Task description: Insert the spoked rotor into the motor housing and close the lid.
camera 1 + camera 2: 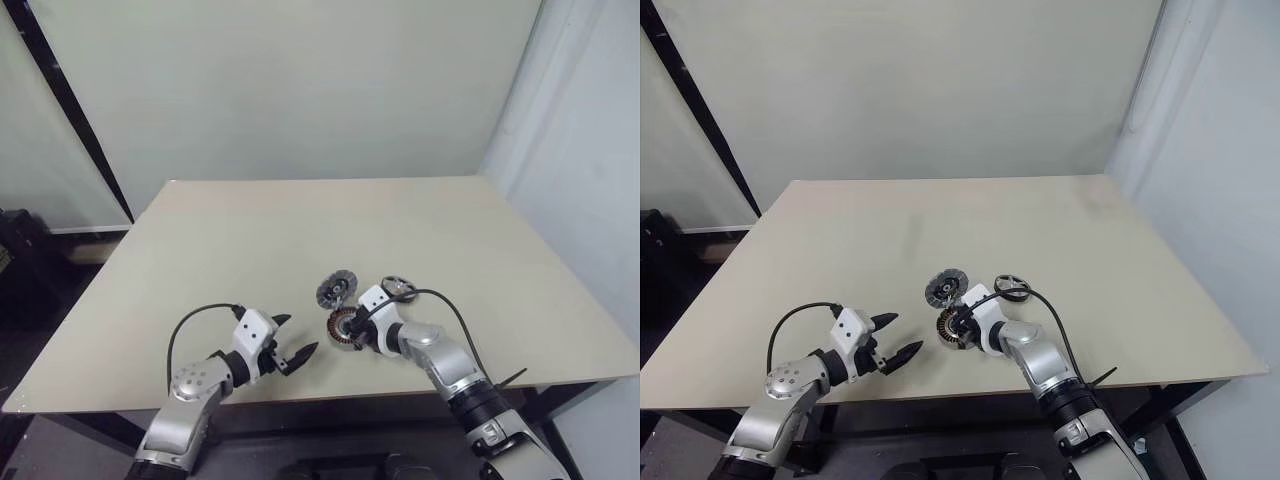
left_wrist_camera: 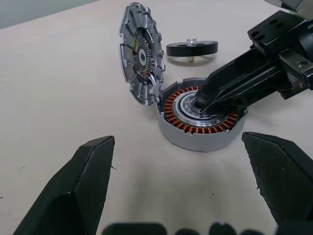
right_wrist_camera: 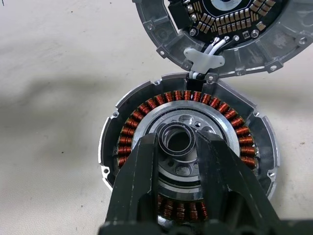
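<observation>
Right gripper [image 3: 178, 147], jaws narrowed around the motor housing's [image 2: 201, 121] central hub, hides part of the copper windings. Lid [image 2: 141, 61] stands tilted open, cropped in the right wrist view; spoked rotor [image 2: 191, 48] beyond. Left gripper [image 1: 287, 340] jaws wide, empty, near the worktop's [image 1: 300, 230] front edge.

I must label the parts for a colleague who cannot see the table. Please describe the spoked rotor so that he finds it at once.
On the beige table, look just past the right gripper. The spoked rotor lies flat there, beyond the motor housing. It is a dark ring, without copper windings and unlike the upright lid.
</observation>
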